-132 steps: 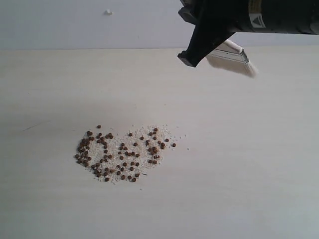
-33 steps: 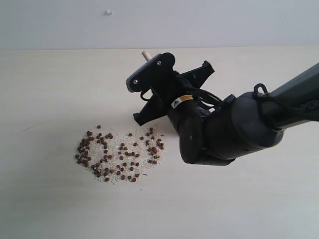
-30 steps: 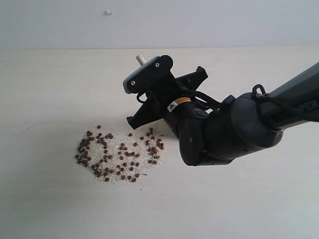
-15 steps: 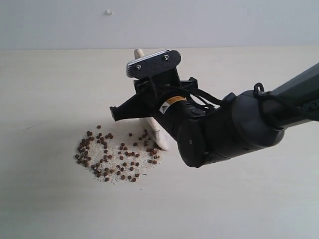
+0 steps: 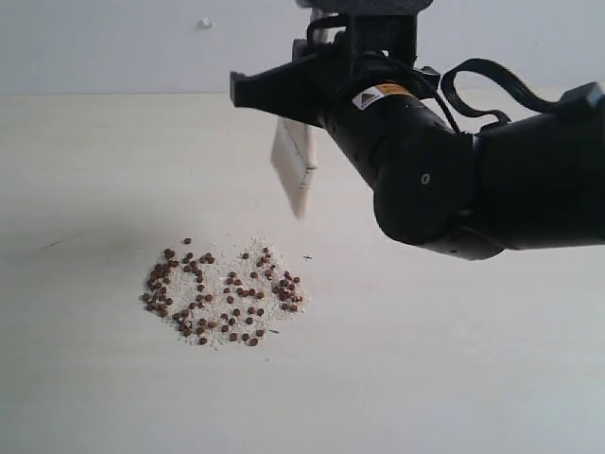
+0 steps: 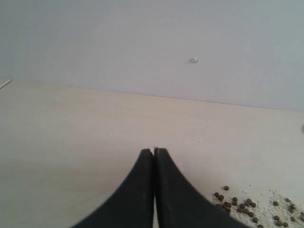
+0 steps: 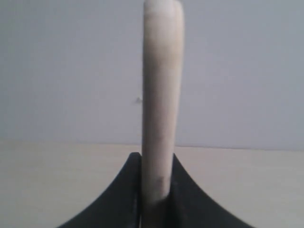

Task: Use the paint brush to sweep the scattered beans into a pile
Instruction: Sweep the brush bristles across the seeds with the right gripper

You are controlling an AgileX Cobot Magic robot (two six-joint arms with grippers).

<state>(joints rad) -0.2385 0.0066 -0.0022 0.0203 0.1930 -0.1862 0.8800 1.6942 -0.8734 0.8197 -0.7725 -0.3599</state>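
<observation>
The beans (image 5: 222, 293) lie in a loose patch on the pale table (image 5: 95, 170), reddish-brown dots mixed with off-white crumbs. The paint brush (image 5: 294, 163) hangs in the air above and behind the patch's right side, cream bristles pointing down, clear of the table. My right gripper (image 5: 310, 102) is shut on its handle. In the right wrist view the pale handle (image 7: 161, 95) stands up between the black fingers (image 7: 128, 190). My left gripper (image 6: 154, 151) is shut with nothing in it, high over the table, with the beans (image 6: 247, 206) just beside it.
A plain grey wall (image 5: 123, 43) rises behind the table and bears a small white speck (image 5: 205, 23). The bulky black right arm (image 5: 473, 180) fills the upper right of the exterior view. A few stray crumbs (image 5: 307, 256) lie right of the patch.
The right arm swept the brush leftward into the patch's right edge, pushing beans inward. It then lifted the brush off the table and back toward the wall. The left gripper stays shut.
</observation>
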